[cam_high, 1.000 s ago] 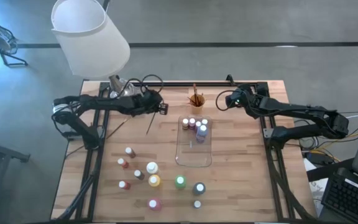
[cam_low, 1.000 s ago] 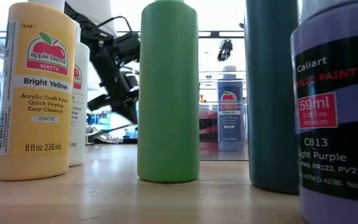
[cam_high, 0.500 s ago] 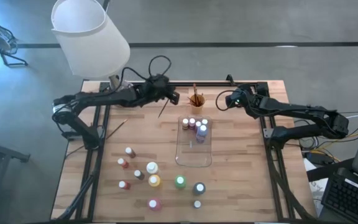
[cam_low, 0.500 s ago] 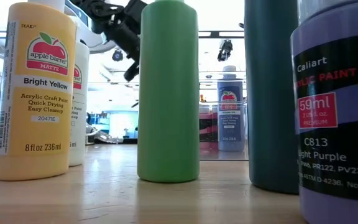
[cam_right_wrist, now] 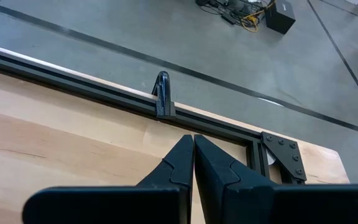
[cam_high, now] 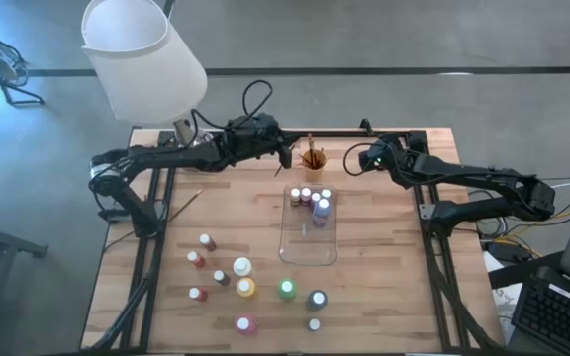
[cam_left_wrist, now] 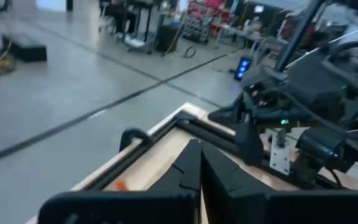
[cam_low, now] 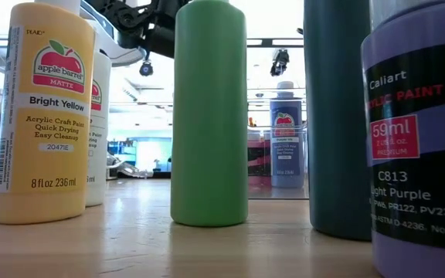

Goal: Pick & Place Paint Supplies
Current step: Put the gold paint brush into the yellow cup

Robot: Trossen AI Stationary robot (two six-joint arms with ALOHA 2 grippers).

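Left gripper (cam_high: pixel 285 155) — fingers pressed together, holding a thin paintbrush — hovers beside the orange brush cup (cam_high: pixel 313 158); right gripper (cam_high: pixel 361 161) closed, waiting opposite.

Bare wooden tabletop (cam_high: pixel 394 247) lies open right of the clear rectangular plastic tray (cam_high: pixel 310 242). Near-left, scattered small paint bottles (cam_high: pixel 244 287) crowd the way. At the far edge the left gripper (cam_high: pixel 285 156) hangs just beside the small orange cup (cam_high: pixel 313 158), narrowing that gap.
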